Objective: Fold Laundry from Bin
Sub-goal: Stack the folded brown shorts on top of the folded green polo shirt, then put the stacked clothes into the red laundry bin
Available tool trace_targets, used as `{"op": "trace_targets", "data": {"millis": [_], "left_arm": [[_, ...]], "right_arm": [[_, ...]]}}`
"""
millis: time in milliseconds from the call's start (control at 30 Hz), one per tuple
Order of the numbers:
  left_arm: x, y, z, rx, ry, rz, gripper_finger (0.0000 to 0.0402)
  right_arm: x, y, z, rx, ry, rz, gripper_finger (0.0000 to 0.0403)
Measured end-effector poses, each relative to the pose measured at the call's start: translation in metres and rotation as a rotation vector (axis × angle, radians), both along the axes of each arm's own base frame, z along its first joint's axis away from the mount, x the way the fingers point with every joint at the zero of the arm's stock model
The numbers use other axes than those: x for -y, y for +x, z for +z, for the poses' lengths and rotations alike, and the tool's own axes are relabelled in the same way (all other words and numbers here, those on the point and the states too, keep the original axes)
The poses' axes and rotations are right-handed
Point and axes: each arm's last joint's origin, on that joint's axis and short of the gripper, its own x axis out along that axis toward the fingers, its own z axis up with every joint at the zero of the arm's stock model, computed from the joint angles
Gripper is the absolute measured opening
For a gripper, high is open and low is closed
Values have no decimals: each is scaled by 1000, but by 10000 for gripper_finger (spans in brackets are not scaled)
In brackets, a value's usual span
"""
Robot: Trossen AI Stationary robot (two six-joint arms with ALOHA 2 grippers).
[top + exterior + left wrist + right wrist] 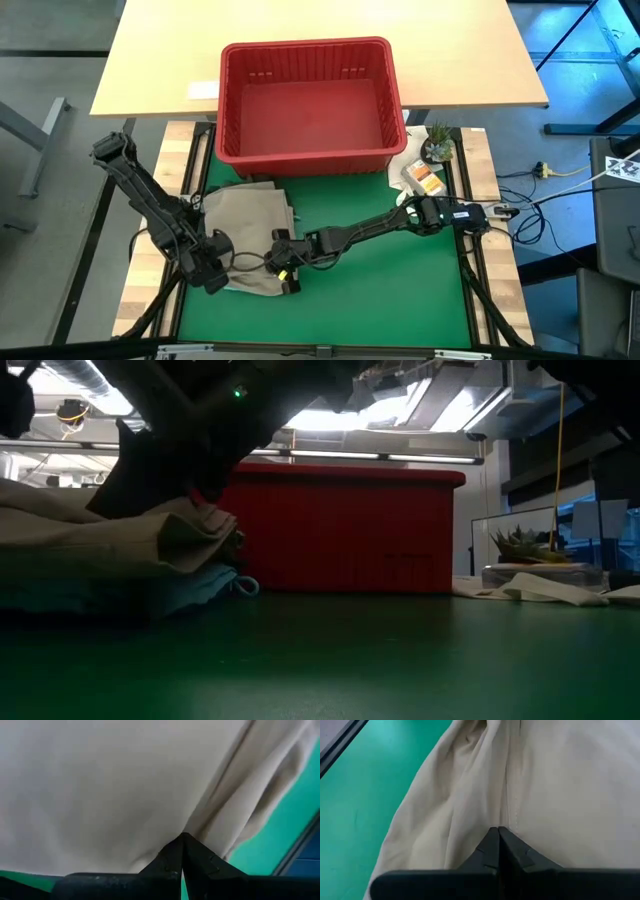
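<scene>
A beige-tan garment (245, 225) of the laundry lies on the green mat at the left, in front of the red bin (305, 100), whose inside shows bare. In the low view the beige garment (110, 540) rests on a light teal cloth (200, 590). My left gripper (215, 272) is shut at the garment's near left part. My right gripper (287, 272) is shut at its near right part. Each wrist view shows shut fingertips against beige cloth. My left gripper pinches beige cloth (186, 827) at its fingertips, coming steeply from above; creases run out from the tips. One layer or several, I cannot tell. My right gripper pinches beige cloth beside a stitched seam (512, 817), slanting down from the table's right; folds gather toward its tips.
The bin stands across the mat's far edge on a wooden table (150, 60). At the far right lie a white cloth (405, 165), a small potted plant (437, 145) and an orange-and-white packet (426, 180). Bare green mat (390, 290) lies near and right.
</scene>
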Motion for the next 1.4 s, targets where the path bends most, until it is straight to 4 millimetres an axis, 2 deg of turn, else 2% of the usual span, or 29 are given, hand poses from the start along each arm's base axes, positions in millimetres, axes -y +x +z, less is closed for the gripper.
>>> {"op": "trace_targets", "data": {"millis": [200, 367, 500, 733, 833, 1067, 1267, 1400], "left_arm": [[0, 0, -13, 14, -38, -4, 0], [3, 2, -12, 42, -77, -12, 0], [7, 5, -7, 81, -98, -56, 0], [13, 10, 16, 103, -113, -63, 0], [14, 11, 28, 96, -105, -63, 0], [14, 12, 54, 106, -89, -54, 0], [13, 16, 57, 199, -31, -6, 0], [11, 16, 57, 234, 16, 16, 0]], "right_arm": [[0, 0, 0, 2, -1, -2, 3], [0, 0, 0, 0, 1, 2, 8], [0, 0, -1, -8, 30, 5, 48], [0, -1, 3, -7, 45, -20, 142], [1, -4, 17, 10, 51, -17, 154], [6, -17, 59, 25, 43, -12, 152], [14, -34, 86, -33, 0, 9, 152], [27, -44, 92, -116, -19, -12, 152]]}}
